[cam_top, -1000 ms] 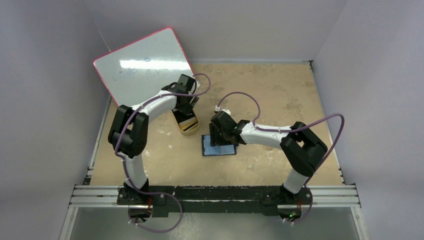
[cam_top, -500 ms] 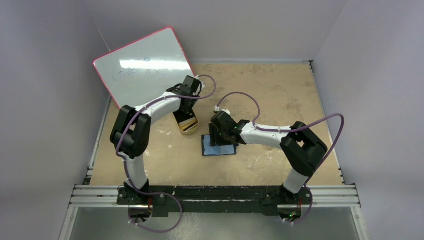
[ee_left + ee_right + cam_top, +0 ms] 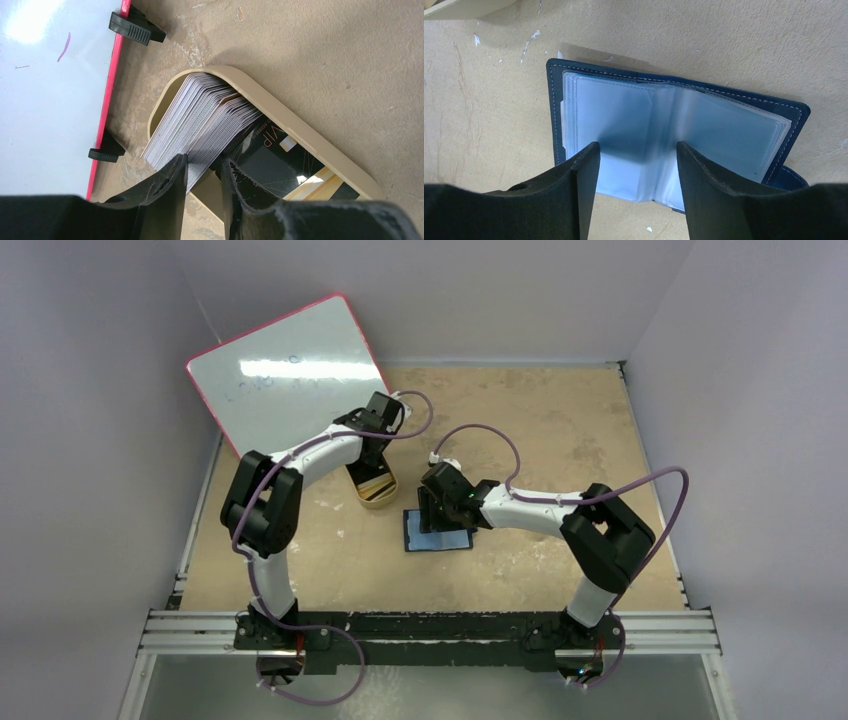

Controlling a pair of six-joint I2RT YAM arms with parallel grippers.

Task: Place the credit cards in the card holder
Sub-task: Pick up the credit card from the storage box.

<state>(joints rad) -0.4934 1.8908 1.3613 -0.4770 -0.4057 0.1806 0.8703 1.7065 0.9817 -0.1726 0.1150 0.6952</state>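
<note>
While the right tool [image 3: 638, 150] stays spread wide over the card holder [image 3: 729, 125], which lies open on the desk [image 3: 724, 40] with its pale blue pockets facing up, the left tool [image 3: 204, 167] has shifted over the gold tin [image 3: 280, 117] and drawn its fingers in around the near edge of the credit cards [image 3: 200, 117] stacked on edge inside it. Whether the pinch has seated cannot be told. A card pick appears to be in hand, and no card shows in the pockets yet.
</note>
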